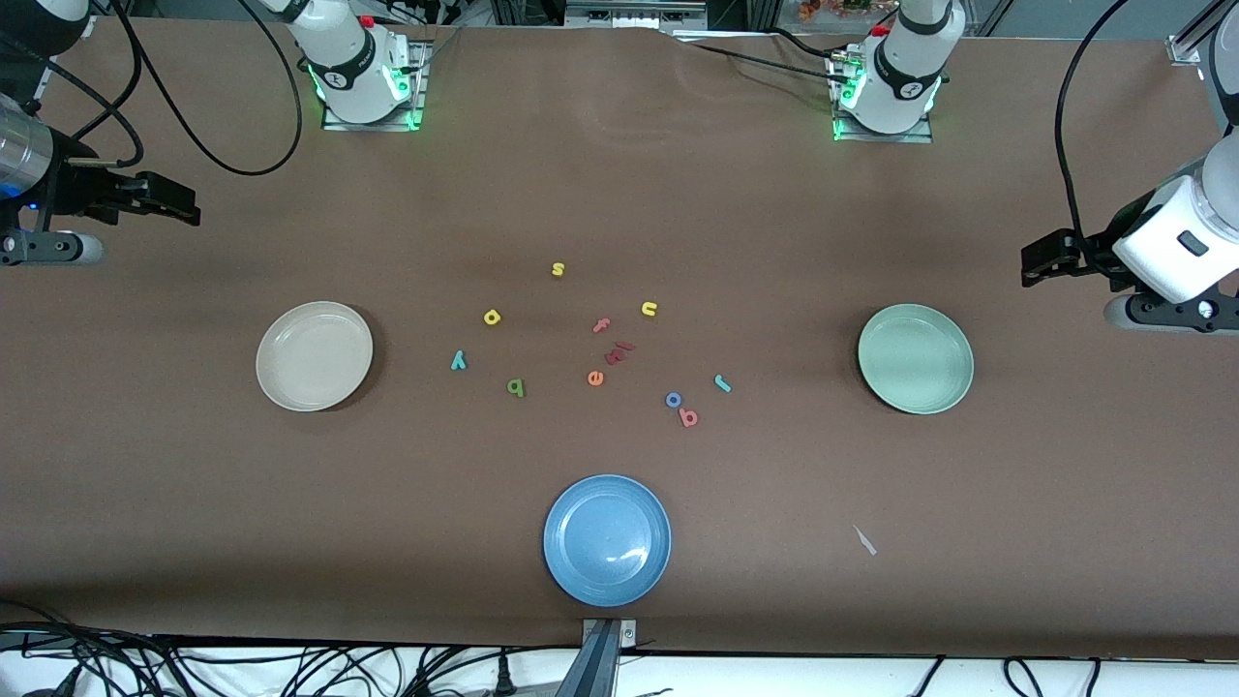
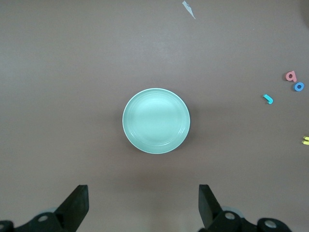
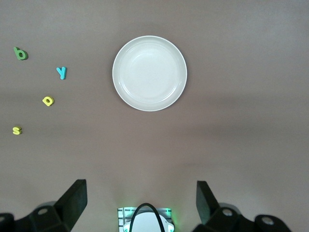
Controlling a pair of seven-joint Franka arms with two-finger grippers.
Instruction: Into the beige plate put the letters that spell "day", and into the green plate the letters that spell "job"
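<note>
Fingers of the left gripper (image 2: 143, 205) stand spread wide and hold nothing, up in the air over the table's edge at the left arm's end, above the round pale mint-green plate (image 1: 915, 358). The right gripper (image 3: 141, 203) is likewise spread and bare, waiting over the right arm's end, above the round glossy cream-beige plate (image 1: 314, 355).

Between the plates the tiny toy letters lie flat and scattered. Toward the beige plate are the yellow "d" (image 1: 492, 317), the teal "y" (image 1: 459, 361), its long axis tilted, and the green "b" (image 1: 516, 388). Toward the green plate lie the teal hook-shaped "j" (image 1: 722, 383), slanted, the blue ring "o" (image 1: 674, 399) and, touching it, the pinkish-red "b" (image 1: 688, 417).
</note>
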